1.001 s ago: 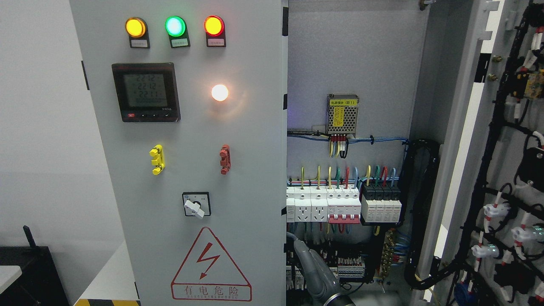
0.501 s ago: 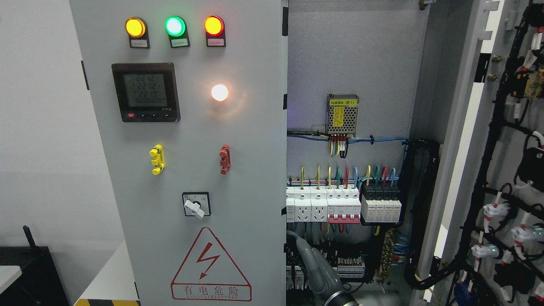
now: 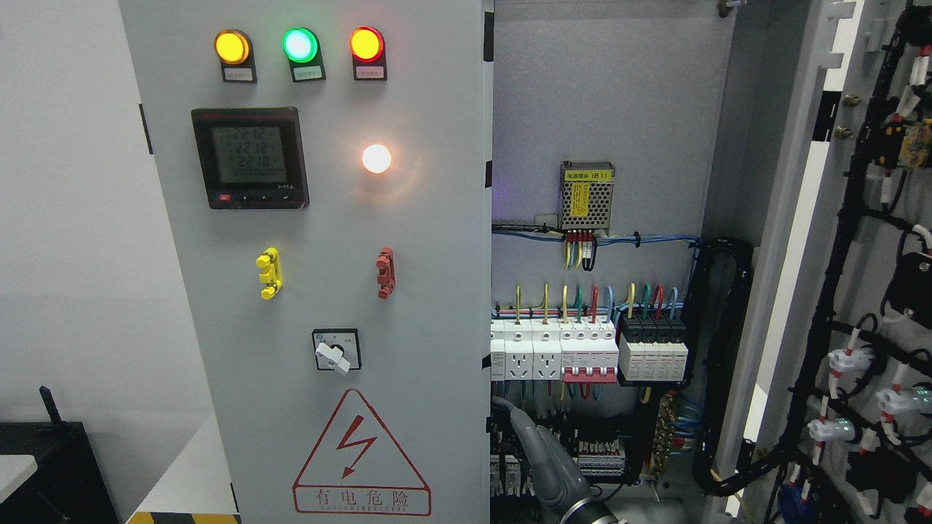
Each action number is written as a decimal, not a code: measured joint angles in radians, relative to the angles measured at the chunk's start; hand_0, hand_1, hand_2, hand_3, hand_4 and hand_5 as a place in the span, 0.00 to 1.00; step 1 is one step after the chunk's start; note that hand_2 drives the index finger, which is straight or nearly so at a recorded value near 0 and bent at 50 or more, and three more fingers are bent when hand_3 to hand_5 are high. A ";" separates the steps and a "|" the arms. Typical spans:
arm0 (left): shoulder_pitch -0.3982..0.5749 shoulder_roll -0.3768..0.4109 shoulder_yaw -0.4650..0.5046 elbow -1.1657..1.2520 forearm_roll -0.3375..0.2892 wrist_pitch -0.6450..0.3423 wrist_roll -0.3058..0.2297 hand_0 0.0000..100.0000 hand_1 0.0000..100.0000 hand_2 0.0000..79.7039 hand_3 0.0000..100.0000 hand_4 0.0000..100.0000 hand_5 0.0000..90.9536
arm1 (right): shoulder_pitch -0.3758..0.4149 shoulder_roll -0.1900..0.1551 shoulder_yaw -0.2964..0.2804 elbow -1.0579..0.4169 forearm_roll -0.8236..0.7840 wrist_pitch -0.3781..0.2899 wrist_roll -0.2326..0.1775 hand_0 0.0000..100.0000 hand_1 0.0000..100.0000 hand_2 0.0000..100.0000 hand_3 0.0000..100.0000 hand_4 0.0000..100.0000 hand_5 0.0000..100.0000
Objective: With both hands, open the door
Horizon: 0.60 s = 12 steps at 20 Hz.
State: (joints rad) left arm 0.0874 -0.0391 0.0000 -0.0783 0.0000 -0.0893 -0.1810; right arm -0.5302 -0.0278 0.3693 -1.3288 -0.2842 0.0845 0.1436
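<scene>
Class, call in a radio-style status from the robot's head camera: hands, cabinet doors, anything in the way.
One hand low at the left door's edge, side unclear. Right door swung wide open; left door shut. Wiring and breakers exposed close behind the hand.

A plain white wall (image 3: pixel 65 218) fills the left side, evenly lit, with a soft shadow across its lower part. At the lower left stands a black unit (image 3: pixel 51 473) with a short black antenna-like stub (image 3: pixel 49 404) rising from its top. The corner of a white surface (image 3: pixel 14 469) shows at the left edge. A white ledge (image 3: pixel 186 473) runs along the bottom, ending in yellow-and-black hazard striping (image 3: pixel 182 518).
</scene>
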 measured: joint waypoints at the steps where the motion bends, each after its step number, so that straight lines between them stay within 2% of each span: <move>1: 0.000 0.000 0.000 0.000 0.000 0.000 0.000 0.00 0.00 0.00 0.00 0.03 0.00 | 0.000 -0.001 0.000 0.000 0.000 0.000 0.014 0.22 0.00 0.00 0.00 0.00 0.00; 5: 0.000 0.000 0.000 0.000 0.000 0.000 0.000 0.00 0.00 0.00 0.00 0.03 0.00 | -0.004 -0.003 0.000 0.002 -0.002 0.000 0.040 0.22 0.00 0.00 0.00 0.00 0.00; 12: 0.000 0.000 0.000 0.000 0.000 0.000 0.000 0.00 0.00 0.00 0.00 0.03 0.00 | -0.017 -0.006 -0.002 0.010 -0.004 0.001 0.051 0.22 0.00 0.00 0.00 0.00 0.00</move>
State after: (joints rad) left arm 0.0874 -0.0390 0.0000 -0.0783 0.0000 -0.0892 -0.1810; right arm -0.5468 -0.0337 0.3676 -1.3188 -0.2879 0.0857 0.1946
